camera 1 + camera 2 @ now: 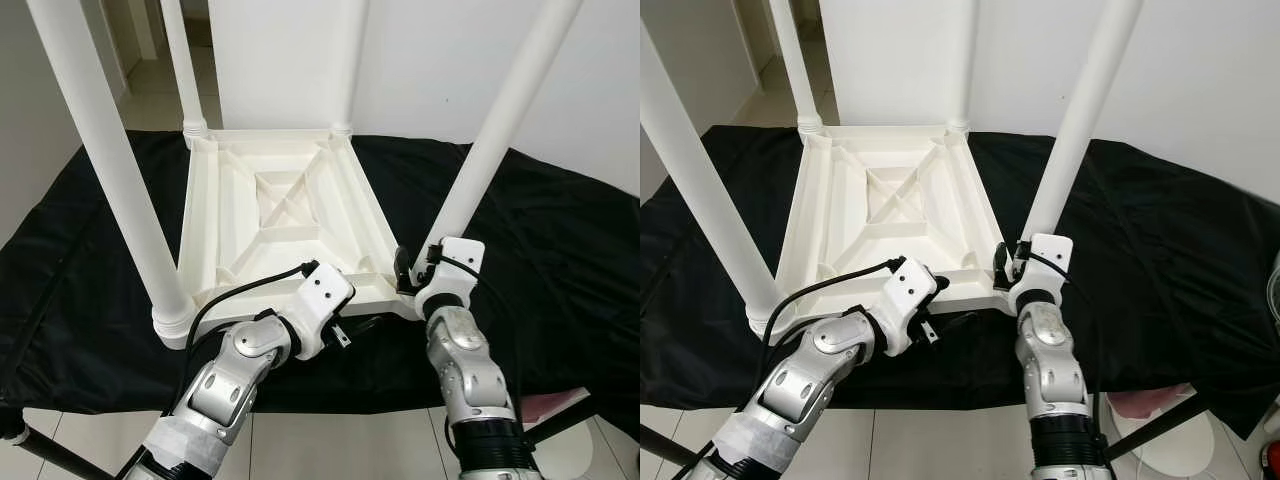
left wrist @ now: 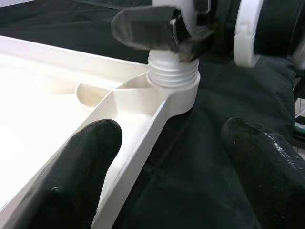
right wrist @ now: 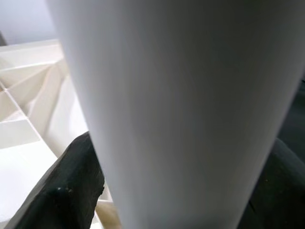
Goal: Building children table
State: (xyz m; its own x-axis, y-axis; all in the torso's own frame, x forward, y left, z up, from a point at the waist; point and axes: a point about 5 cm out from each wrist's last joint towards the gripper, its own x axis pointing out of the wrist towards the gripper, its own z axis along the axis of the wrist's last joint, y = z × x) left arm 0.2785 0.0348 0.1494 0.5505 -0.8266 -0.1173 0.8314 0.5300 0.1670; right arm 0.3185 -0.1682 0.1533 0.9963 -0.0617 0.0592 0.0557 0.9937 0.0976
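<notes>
We see a plain creamy-white plastic tabletop (image 1: 280,215) across the centre of the frame, with white legs (image 1: 110,170) to match, lying on a surface (image 1: 560,240) draped in flat black cloth without any pattern. Our arms at the bottom of the frame are silver with white wrist housings, and the left gripper (image 2: 162,176) and right gripper (image 1: 405,272) have black fingers. At the lower right a pink object (image 1: 555,405) shows against pale floor tiles (image 1: 340,445).

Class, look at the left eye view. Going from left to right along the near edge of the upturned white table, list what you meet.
Near-left table leg → left gripper, at the table's near rim → right gripper, closed around the near-right table leg at its base → black cloth.
</notes>
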